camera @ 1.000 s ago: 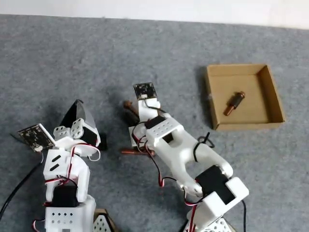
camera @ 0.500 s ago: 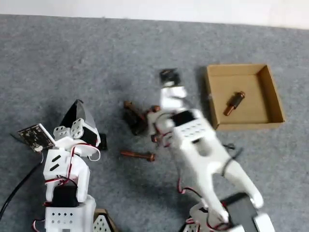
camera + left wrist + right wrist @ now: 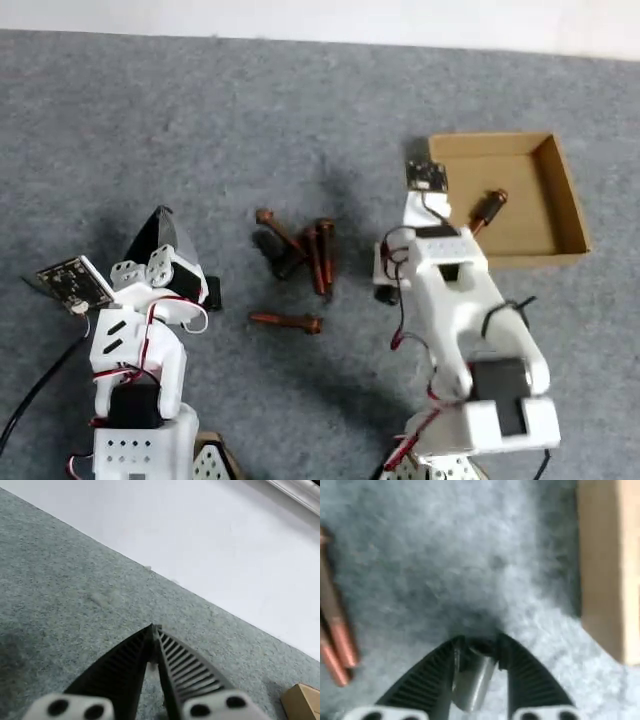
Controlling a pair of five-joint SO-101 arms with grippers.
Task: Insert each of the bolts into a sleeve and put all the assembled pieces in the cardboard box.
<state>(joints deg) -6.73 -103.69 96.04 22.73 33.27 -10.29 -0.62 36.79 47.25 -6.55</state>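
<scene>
The left white plastic arm (image 3: 135,345) sits folded close over its base, wrist raised and angled forward; the left black ribbed gripper (image 3: 154,630) points away from the base, its two tapered fingers pressed together tip to tip with nothing between them; the right white plastic arm (image 3: 455,300) stretches farther forward from its base, upper links nearly in line, wrist bent downward; the right black ribbed gripper (image 3: 479,642) has its fingers parted only a little, one on either side of a short grey cylindrical sleeve (image 3: 472,682) that stands between them.
</scene>
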